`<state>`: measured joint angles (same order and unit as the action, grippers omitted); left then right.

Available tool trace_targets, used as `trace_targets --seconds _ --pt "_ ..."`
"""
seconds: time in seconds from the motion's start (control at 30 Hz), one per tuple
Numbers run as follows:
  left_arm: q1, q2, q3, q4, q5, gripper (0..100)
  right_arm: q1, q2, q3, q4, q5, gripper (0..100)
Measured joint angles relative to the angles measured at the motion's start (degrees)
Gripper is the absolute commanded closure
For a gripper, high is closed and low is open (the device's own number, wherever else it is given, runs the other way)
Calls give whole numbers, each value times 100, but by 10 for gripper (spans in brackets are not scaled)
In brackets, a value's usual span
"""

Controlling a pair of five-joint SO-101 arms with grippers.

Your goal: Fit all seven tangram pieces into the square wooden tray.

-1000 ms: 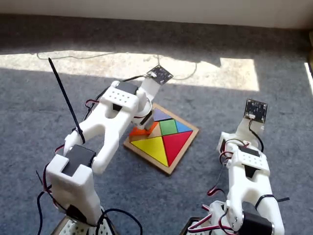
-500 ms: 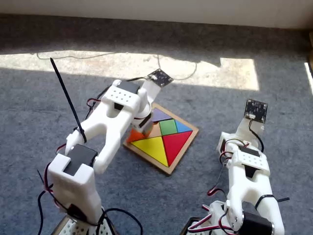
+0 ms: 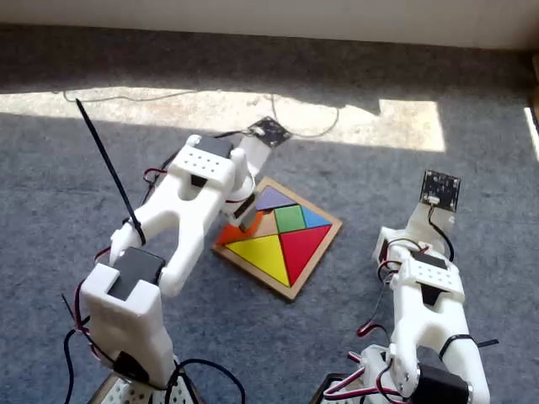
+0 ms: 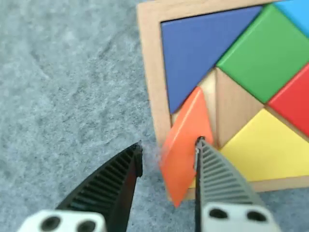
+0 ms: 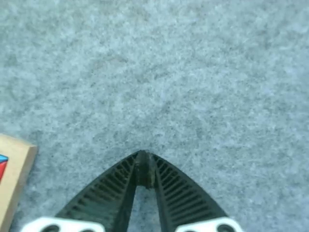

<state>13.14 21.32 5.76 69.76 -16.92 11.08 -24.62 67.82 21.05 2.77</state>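
Note:
The square wooden tray [image 3: 330, 236] lies on the carpet between the arms. In it are a purple-blue triangle [image 4: 198, 46], a green square [image 4: 265, 53], a red triangle [image 3: 305, 247], a yellow triangle [image 3: 259, 252], a small blue triangle [image 3: 315, 219] and a wood-coloured triangle [image 4: 236, 108]. An orange piece [image 4: 186, 145] stands tilted across the tray's left rim [image 4: 149, 67], half in and half out. My left gripper [image 4: 168, 145] is open around it, with one finger [image 4: 212, 183] against the piece. My right gripper [image 5: 143, 166] is shut and holds nothing, low over bare carpet to the right of the tray.
Grey carpet [image 3: 379, 168] lies all round the tray, with a sunlit band and a thin cable [image 3: 126, 95] behind it. A black antenna-like rod [image 3: 105, 160] sticks up beside the left arm [image 3: 181, 219]. The tray's corner [image 5: 14, 169] is near the right gripper.
The left arm has shifted slightly left and back. The orange piece has moved only a little and still leans over the tray's left rim. The right arm has not moved.

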Motion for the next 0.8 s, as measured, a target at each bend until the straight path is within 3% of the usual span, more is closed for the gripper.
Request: trace_targets --seconds 0.23,0.47,0.8 --pt "237 26 -114 255 -35 877 0 0 0 0 0 991" --pt "158 35 -387 668 211 743 0 0 0 0 0 991" --pt "-88 70 -747 1020 343 745 0 0 0 0 0 991"
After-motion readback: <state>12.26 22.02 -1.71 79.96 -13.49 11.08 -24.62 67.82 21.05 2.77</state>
